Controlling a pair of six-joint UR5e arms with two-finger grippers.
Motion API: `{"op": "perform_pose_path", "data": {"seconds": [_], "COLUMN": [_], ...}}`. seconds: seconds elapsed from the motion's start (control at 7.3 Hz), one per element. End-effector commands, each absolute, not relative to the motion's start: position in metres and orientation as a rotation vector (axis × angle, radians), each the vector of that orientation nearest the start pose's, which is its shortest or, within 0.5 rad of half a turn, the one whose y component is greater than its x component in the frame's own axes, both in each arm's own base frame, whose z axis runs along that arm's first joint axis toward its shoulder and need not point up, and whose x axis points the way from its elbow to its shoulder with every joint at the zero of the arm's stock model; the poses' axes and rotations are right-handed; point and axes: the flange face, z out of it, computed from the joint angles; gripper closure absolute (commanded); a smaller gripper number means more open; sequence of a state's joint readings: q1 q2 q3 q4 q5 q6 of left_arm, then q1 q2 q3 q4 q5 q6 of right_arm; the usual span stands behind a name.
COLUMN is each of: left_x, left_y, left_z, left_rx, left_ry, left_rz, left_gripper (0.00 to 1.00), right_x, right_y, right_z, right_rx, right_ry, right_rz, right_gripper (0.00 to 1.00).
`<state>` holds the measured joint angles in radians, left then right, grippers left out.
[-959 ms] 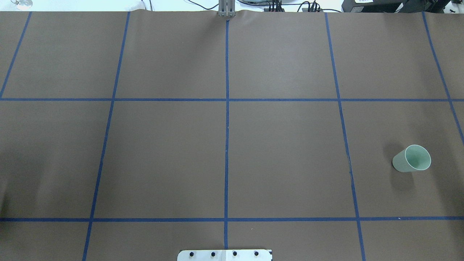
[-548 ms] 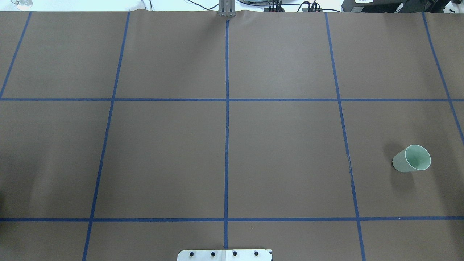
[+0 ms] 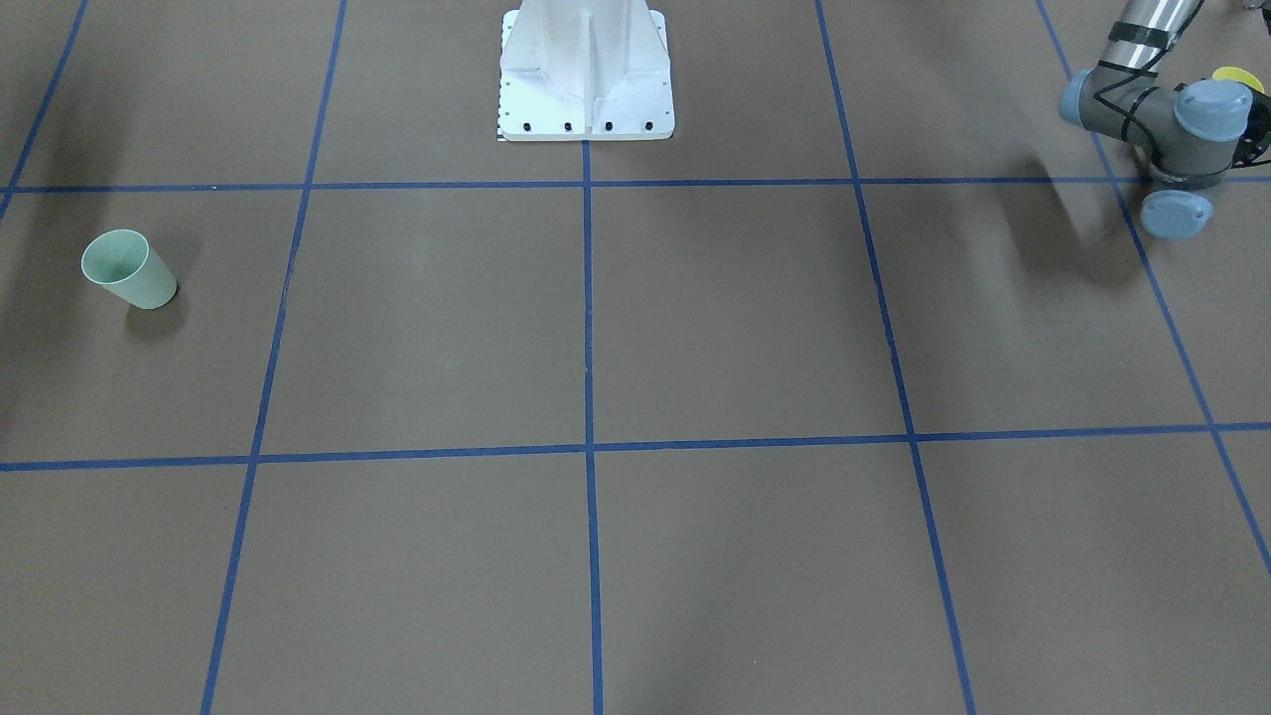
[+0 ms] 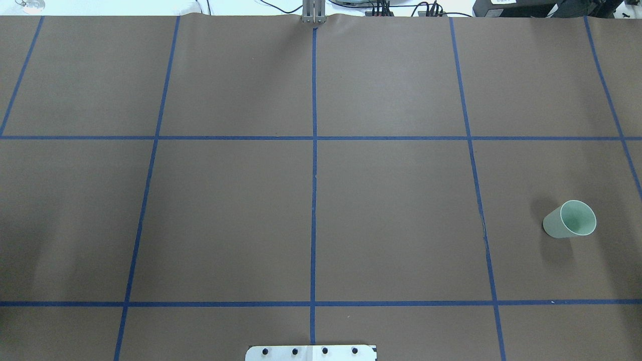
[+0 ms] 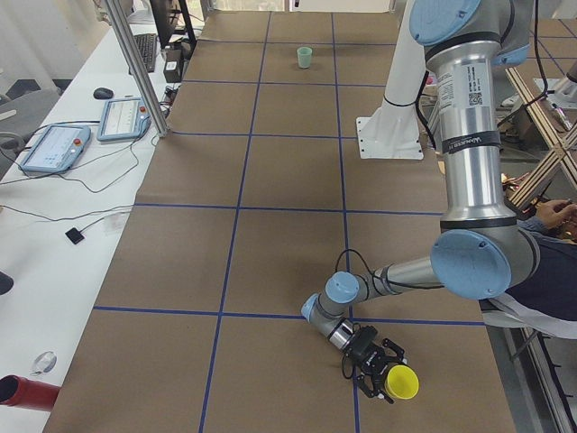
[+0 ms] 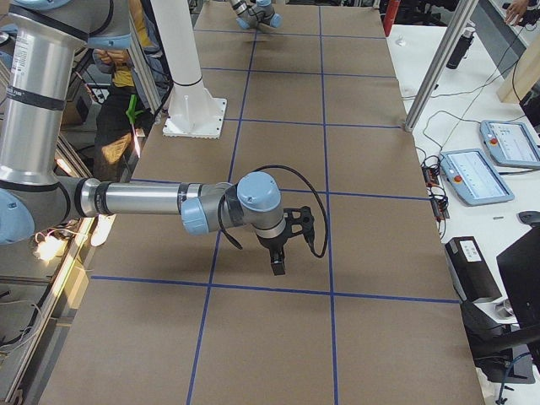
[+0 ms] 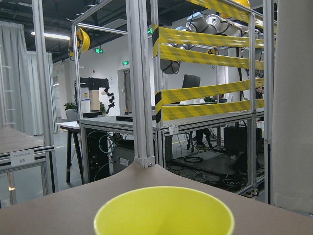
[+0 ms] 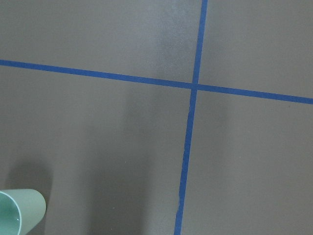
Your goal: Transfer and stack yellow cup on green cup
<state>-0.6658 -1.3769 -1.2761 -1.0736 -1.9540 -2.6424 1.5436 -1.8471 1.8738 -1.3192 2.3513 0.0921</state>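
The yellow cup (image 5: 402,382) stands near the table's corner on my left side. Its rim fills the bottom of the left wrist view (image 7: 164,215), and a sliver shows behind the arm in the front-facing view (image 3: 1237,75). My left gripper (image 5: 371,368) is low, right against the cup; it is open. The green cup (image 4: 570,219) stands upright far off on my right side (image 3: 129,270); it also shows in the right wrist view (image 8: 20,210). My right gripper (image 6: 277,263) hangs above the table, fingers pointing down; it is open.
The brown table cover carries a blue tape grid (image 4: 314,165). The white robot base (image 3: 586,79) stands at the middle of my edge. An aluminium post (image 5: 135,63) and tablets (image 5: 54,146) stand beyond the far edge. A person (image 5: 550,216) sits behind the left arm.
The green cup has not moved. A faint shadow at the left edge of the overhead view has faded away.
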Motion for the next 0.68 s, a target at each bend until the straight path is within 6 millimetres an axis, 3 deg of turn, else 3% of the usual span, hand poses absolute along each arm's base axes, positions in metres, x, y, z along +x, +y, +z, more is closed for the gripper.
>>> {"op": "perform_pose_path", "data": {"seconds": [0.0,0.27,0.41,0.55], "left_x": [0.1321,0.1335,0.1321,0.1303], "left_y": [-0.2202,-0.2189,-0.2176,-0.2159], "left_z": [0.8992,0.9006,0.9025,0.905], "left_rx": [-0.226,-0.233,-0.23,-0.225], "left_ry": [-1.191,-1.189,-1.198,-1.206], "left_rz": [-1.751,-1.752,-1.758,-1.754], "left_gripper": [0.0,0.0,0.2,0.63], "right_x": [0.053,0.0548,0.0554,0.056], "right_y": [-0.3951,-0.3942,-0.3927,-0.392], "right_z": [0.5994,0.5992,0.6011,0.6009], "right_rx": [0.222,0.226,0.223,0.223], "right_ry": [-0.788,-0.787,-0.788,-0.788], "right_rz": [-0.047,-0.047,-0.045,-0.044], "right_gripper": [0.0,0.0,0.0,0.0]}}
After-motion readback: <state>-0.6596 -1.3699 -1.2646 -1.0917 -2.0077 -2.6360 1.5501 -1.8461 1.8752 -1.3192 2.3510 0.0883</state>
